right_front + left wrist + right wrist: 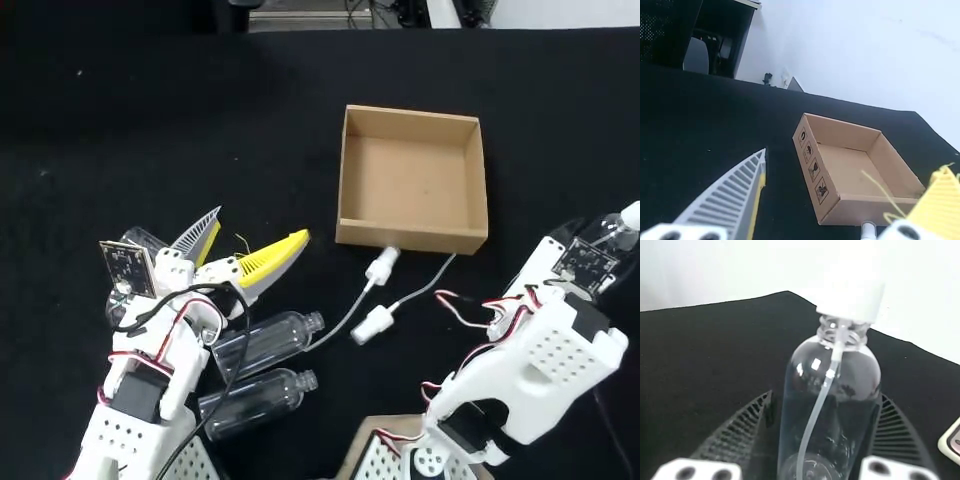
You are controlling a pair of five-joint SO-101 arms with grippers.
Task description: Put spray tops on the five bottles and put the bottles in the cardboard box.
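I see the open-topped cardboard box (pixel 410 237) sitting mid-table, two loose white spray tops (pixel 381 267) with tubes lying just before its near wall, two clear uncapped bottles (pixel 268 340) on their sides left of those, and a capped bottle (pixel 827 390) clamped in my right gripper (pixel 826 399).

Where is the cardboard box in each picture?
High view: the cardboard box sits upper middle, beyond two loose spray tops.
Left wrist view: the cardboard box is at lower right, open side up.
Right wrist view: look for the bottle in the right gripper here.
Shared landmark: the black table under everything.
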